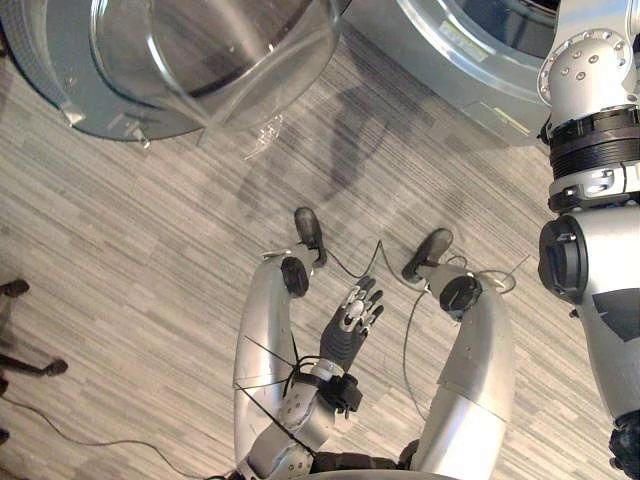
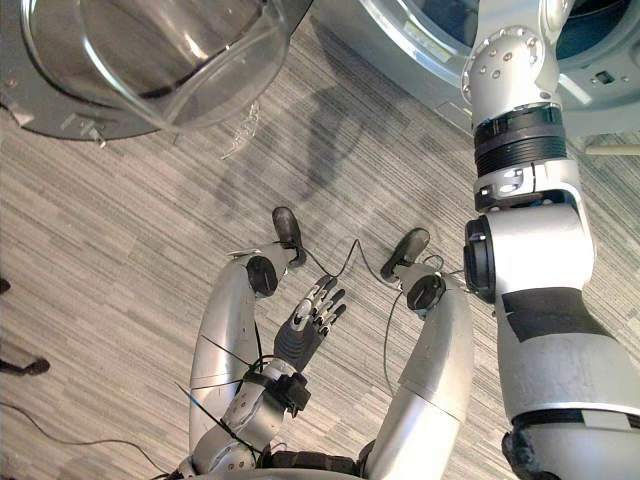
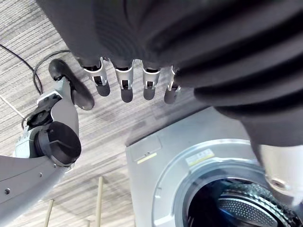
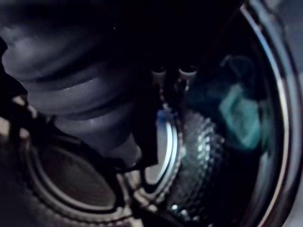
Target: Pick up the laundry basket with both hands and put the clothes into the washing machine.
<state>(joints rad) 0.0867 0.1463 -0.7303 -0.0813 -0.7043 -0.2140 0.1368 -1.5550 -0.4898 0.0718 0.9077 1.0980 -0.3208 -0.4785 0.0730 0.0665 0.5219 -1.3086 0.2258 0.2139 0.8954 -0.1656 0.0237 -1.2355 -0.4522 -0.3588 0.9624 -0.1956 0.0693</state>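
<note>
**Clothes.** A teal patch (image 4: 239, 111) is made out deep inside the drum (image 4: 203, 142) of the washing machine (image 1: 480, 60). It is judged to be a garment, though it is dim and blurred. Where the laundry basket stands cannot be told.

**Right robot hand** (image 4: 186, 72). It is placed inside the washing machine's opening, close to the drum wall. It is being opened, but whether cloth still clings to it cannot be told, as the dark swallows it. In the eye views the right arm is cut off at the frame's edge, by the washing machine's opening.

**Left robot hand** (image 1: 352, 318). It is released, with fingers (image 3: 125, 87) straight and nothing held. It is held low over the floor (image 1: 150, 250), well in front of the washing machine.

**Door** (image 1: 200, 60). The glass door stands wide open, to the left of the washing machine's opening.

**Risks, as judged:**
- Cloth may be caught on the right robot hand and drawn out of the washing machine when the arm is pulled out, if it is not fully let go.
- A garment left across the opening's rim may be trapped when the door is shut.
- The right forearm may be knocked against the opening's rim, since little room is seen around it.
- The open door may be struck if the left arm is raised toward the washing machine.

**Hard to make out:**
- How much clothing lies in the drum cannot be judged.
- The floor right under the washing machine's front is partly hidden by the right arm.
</note>
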